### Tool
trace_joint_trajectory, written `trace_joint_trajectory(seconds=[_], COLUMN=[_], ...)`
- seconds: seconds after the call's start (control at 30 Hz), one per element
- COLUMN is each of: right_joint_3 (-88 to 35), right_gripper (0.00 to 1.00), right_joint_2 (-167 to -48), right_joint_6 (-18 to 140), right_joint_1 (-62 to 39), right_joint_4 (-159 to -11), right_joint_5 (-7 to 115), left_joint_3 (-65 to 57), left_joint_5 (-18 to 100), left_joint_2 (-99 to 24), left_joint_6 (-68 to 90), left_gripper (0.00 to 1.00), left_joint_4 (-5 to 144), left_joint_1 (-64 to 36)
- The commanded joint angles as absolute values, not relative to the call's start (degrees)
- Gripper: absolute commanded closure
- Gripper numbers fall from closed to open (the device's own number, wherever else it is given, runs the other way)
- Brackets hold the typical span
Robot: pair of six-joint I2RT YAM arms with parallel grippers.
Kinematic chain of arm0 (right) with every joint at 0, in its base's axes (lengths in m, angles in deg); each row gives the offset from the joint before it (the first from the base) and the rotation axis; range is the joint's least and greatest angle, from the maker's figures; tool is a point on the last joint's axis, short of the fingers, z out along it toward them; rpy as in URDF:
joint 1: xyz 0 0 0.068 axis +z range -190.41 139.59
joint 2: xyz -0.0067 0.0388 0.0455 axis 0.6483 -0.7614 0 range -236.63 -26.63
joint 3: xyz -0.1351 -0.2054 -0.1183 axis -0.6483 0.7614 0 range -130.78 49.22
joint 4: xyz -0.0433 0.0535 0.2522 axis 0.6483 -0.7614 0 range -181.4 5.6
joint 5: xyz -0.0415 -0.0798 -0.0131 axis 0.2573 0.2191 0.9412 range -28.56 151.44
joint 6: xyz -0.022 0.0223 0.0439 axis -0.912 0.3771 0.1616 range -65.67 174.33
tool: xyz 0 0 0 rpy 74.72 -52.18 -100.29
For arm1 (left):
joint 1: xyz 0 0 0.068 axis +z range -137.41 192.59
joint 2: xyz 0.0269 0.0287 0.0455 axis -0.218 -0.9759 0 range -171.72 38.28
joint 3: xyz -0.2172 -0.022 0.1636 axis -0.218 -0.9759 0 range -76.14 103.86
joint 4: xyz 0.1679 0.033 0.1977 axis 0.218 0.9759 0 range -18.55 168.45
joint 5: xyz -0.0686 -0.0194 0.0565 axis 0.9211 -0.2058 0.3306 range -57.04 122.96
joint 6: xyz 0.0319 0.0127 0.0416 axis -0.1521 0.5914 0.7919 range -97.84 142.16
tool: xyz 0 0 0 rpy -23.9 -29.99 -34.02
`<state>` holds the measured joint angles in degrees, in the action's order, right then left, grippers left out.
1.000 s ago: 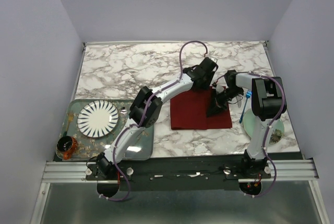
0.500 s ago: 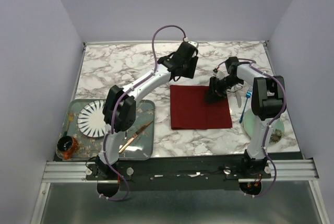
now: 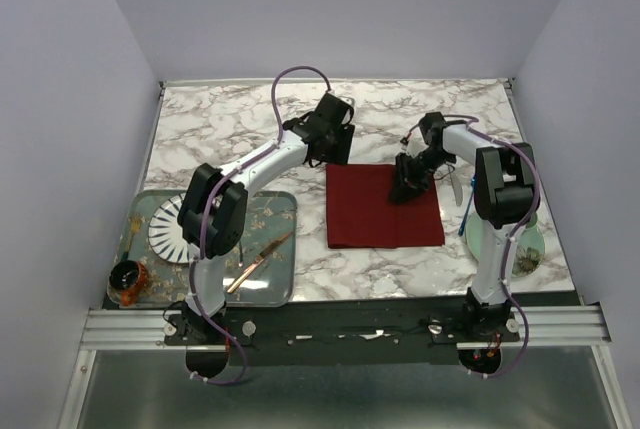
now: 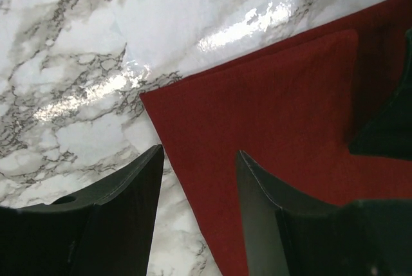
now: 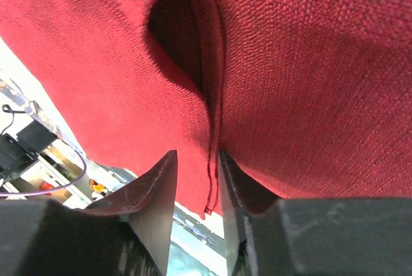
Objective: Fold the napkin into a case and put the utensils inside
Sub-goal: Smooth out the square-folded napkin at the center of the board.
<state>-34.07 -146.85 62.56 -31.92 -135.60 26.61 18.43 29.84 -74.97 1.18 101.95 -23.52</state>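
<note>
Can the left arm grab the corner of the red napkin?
Probably yes. The left gripper hangs open above the napkin's corner, with the cloth edge below its jaws, and nothing lies in the way.

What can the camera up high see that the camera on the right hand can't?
Only the top camera shows the tray with the striped plate and copper knife, the blue fork and the whole left arm. Only the right wrist camera shows the folded edge of the napkin up close, between the fingers of the right gripper. Both show the dark red napkin and the right gripper.
</note>
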Motion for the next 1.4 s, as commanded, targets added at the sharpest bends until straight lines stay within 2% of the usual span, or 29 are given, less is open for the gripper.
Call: trace_joint_trajectory(seconds=[0.0,0.17,0.27,0.33,0.5,0.9,1.37], right_joint_3=[-34.0,-34.3,-34.5,-34.6,-34.8,-33.6,-33.1], right_gripper=[0.65,0.75,0.87,0.99,0.99,0.99,0.99], right_joint_2=[-148.9,-149.5,-149.4,-149.1,-146.3,-138.6,-139.1], right_joint_6=[63.5,63.8,63.6,63.3,62.2,59.7,54.9], right_joint_1=[-31.4,-31.2,-31.2,-31.1,-31.1,-34.2,-42.8], right_joint_4=[-135.0,-134.6,-134.7,-135.1,-135.9,-141.6,-144.8], right_joint_5=[27.9,25.6,24.6,24.2,21.5,24.9,31.6], left_joint_3=[15.6,15.5,15.9,16.0,15.5,13.3,11.1], left_joint_5=[33.0,32.9,32.9,32.9,32.9,33.0,34.5], left_joint_2=[-71.8,-71.9,-72.3,-72.4,-72.2,-70.6,-70.5], left_joint_6=[-0.2,0.2,0.2,0.3,0.6,1.7,2.1], left_gripper=[0.41,0.41,0.42,0.41,0.42,0.41,0.42], left_joint_4=[100.6,100.9,101.2,101.1,101.5,101.6,101.2], left_joint_1=[-23.4,-22.4,-21.9,-21.6,-21.3,-20.8,-20.8])
